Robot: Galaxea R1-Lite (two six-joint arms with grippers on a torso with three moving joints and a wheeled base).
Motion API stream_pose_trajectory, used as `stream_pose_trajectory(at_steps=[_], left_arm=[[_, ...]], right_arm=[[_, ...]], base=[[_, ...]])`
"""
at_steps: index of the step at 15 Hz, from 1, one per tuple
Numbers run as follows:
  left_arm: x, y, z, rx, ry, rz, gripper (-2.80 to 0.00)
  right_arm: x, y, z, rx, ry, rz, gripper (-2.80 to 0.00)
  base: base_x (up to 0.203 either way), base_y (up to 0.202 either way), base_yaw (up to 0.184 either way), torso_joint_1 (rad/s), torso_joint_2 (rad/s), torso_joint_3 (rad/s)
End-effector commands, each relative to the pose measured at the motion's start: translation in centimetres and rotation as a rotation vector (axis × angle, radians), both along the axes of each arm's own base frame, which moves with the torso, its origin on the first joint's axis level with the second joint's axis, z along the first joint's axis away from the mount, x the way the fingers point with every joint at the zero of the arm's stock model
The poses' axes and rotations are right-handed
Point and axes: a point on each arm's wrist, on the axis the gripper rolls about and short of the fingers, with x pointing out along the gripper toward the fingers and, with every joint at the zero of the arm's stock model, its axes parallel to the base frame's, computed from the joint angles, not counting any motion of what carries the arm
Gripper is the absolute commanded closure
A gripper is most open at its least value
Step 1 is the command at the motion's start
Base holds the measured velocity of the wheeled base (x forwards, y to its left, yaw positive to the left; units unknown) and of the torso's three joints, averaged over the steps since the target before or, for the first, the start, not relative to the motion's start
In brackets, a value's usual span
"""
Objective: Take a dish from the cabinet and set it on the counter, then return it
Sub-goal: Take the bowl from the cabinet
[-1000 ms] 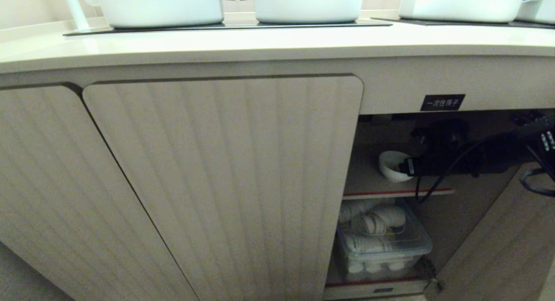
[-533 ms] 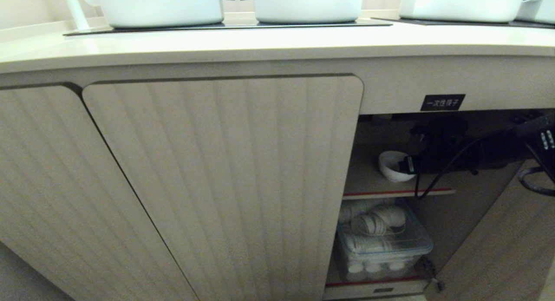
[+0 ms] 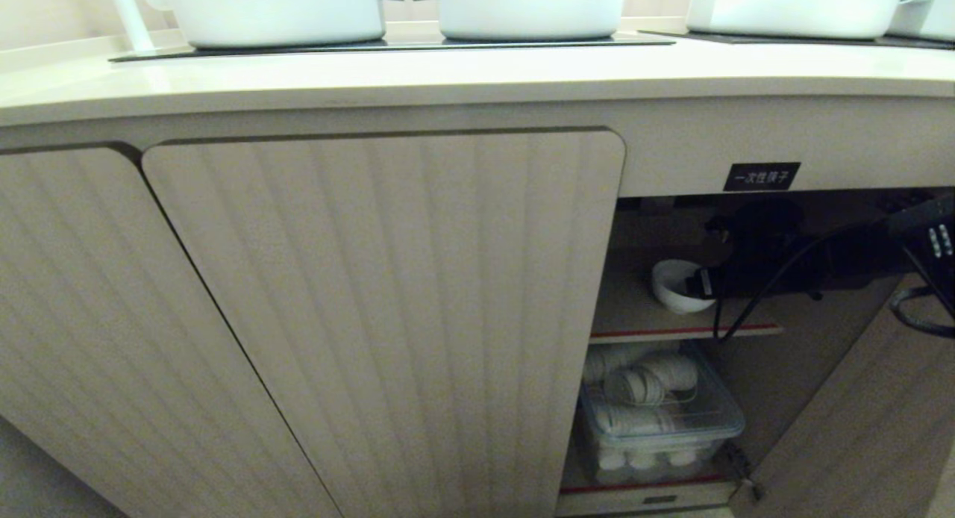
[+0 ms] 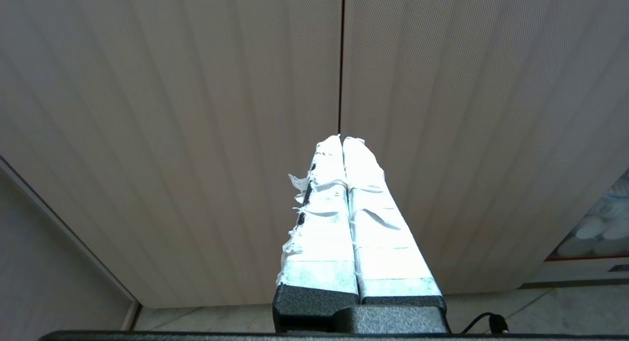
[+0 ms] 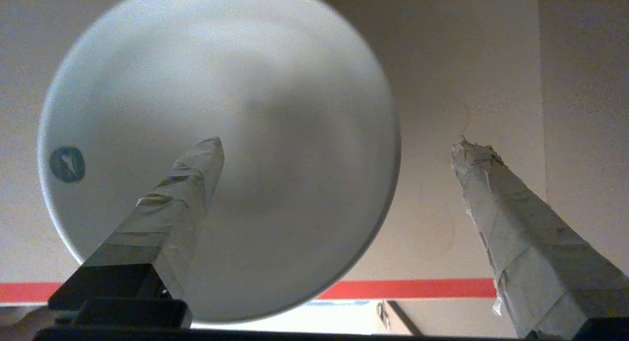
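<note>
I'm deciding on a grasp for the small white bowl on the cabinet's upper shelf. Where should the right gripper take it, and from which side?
Pinch the bowl's right-hand rim wall, one finger inside, one outside. It sits upright, mouth up, on the shelf, so the right side is accessible. The right gripper, open, already straddles that rim.

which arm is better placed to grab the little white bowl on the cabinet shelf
Right. The right claw is open inside the cabinet with the bowl's rim between its fingers. The left claw is shut, facing a closed door.
</note>
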Motion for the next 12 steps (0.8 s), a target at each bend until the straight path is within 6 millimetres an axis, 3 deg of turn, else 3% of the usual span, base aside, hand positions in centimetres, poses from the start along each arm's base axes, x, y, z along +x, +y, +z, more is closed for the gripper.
stream_pose_trajectory(at_steps=[1,12], left_arm=[[0.00,0.00,0.00,0.000,0.000,0.001,0.00],[0.00,0.00,0.00,0.000,0.000,0.001,0.00]], right_arm=[[0.10,-0.01,0.13,0.000,0.006,0.001,-2.80],[0.14,-0.02,0.17,-0.002,0.010,0.001,-2.80]], base=[[0.000,0.000,0.000,0.000,0.00,0.000],[0.000,0.000,0.000,0.000,0.00,0.000]])
